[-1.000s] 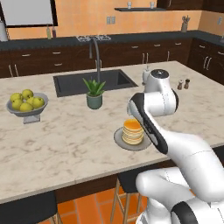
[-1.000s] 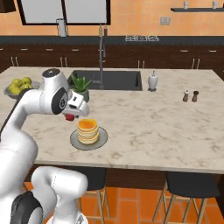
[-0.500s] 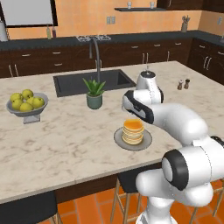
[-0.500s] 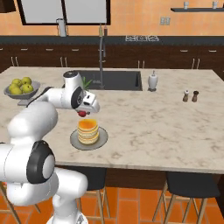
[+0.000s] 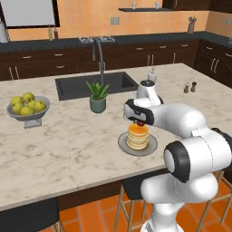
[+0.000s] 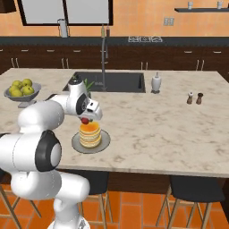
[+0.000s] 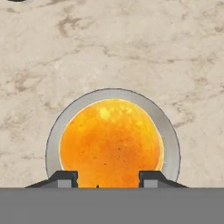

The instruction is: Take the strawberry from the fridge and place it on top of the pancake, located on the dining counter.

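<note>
Strawberry (image 6: 84,120) pinched in fingers (image 6: 85,119) just above pancake (image 6: 90,133).

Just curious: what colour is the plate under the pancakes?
Grey; the plate shows best in the hand view.

You face the counter (image 5: 68,149) with the sink (image 5: 74,86) set into its far half and the faucet (image 5: 99,54) at the sink's rear edge. The plant (image 5: 97,97) stands at the sink's near edge. To your far left sits the fruit bowl (image 5: 27,108). The pancake (image 5: 137,137) rests on its plate (image 5: 123,144), nearer you than the plant and to its right. The gripper (image 6: 85,119) hangs directly above the pancake with the strawberry (image 6: 84,120) between its tips. The dispenser (image 6: 156,83) stands just right of the sink; the two shakers (image 6: 194,98) stand farther right, side by side. Stools (image 6: 192,190) tuck under the near edge.
</note>
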Motion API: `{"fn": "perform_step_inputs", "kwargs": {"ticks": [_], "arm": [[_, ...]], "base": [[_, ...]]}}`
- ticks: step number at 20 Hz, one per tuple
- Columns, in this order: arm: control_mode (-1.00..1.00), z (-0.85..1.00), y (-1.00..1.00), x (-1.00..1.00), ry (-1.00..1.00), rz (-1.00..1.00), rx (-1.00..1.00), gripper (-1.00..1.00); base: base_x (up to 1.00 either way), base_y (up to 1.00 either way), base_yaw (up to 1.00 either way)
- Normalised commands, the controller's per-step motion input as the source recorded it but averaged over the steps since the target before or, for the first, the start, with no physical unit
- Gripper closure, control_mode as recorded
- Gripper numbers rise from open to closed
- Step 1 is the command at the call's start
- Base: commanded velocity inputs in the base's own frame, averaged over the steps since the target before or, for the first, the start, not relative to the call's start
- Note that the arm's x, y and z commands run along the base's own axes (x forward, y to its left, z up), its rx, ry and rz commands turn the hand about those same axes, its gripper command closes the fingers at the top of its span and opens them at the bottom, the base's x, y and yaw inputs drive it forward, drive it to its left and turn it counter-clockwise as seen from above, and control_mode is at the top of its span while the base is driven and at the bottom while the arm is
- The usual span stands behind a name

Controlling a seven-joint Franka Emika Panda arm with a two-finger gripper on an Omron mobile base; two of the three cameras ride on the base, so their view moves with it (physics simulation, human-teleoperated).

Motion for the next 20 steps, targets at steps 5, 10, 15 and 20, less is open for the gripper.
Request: {"fn": "perform_step_inputs", "kwargs": {"ticks": [5, 10, 15, 20], "arm": [[-1.0, -0.18, 0.01, 0.08, 0.01, 0.0, 0.0, 1.0], [-1.0, -0.26, 0.0, 0.01, 0.0, 0.0, 0.0, 1.0], [-1.0, -0.22, 0.0, 0.0, -0.03, 0.0, 0.0, 1.0], [-1.0, -0.02, -0.01, 0.02, -0.02, 0.0, 0.0, 1.0]], "base": [[0.0, 0.0, 0.0], [0.0, 0.0, 0.0], [0.0, 0.0, 0.0], [0.0, 0.0, 0.0]]}}
